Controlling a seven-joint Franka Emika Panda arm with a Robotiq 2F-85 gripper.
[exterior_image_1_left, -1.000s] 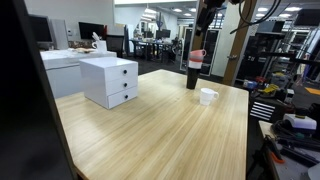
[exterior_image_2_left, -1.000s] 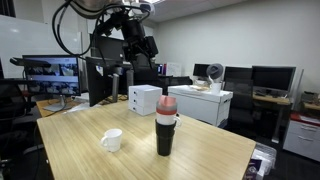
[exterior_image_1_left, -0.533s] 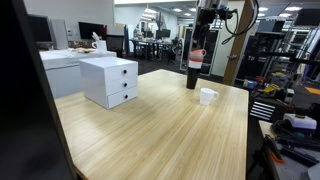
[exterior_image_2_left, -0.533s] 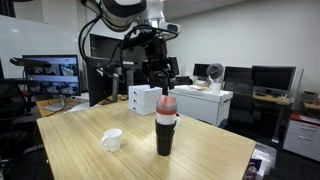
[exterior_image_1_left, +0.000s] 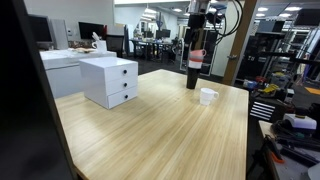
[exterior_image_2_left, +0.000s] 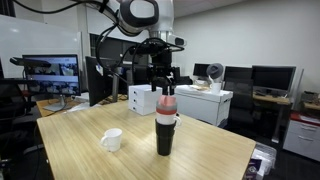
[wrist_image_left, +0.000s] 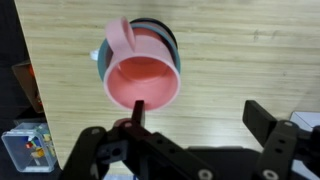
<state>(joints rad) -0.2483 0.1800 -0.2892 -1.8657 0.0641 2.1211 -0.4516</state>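
Note:
A pink cup (wrist_image_left: 143, 72) with a handle sits upside-up on top of a tall black tumbler (exterior_image_2_left: 165, 136) near the table's far corner; the stack also shows in an exterior view (exterior_image_1_left: 195, 62). My gripper (wrist_image_left: 200, 118) hangs just above the stack, open and empty, its left finger over the pink cup's rim. In both exterior views the gripper (exterior_image_2_left: 162, 78) is directly above the pink cup (exterior_image_2_left: 167, 102). A white mug (exterior_image_1_left: 207, 96) stands on the table beside the tumbler; it also shows in an exterior view (exterior_image_2_left: 112, 140).
A white three-drawer box (exterior_image_1_left: 109, 81) stands on the wooden table (exterior_image_1_left: 150, 130). Office desks, monitors (exterior_image_2_left: 50, 72) and shelves surround the table. A small box with colourful items (wrist_image_left: 28, 147) lies at the wrist view's lower left.
The arm has swung over from the side and come down, so the gripper now hangs right above the pink cup. The cup, tumbler and mug have not moved.

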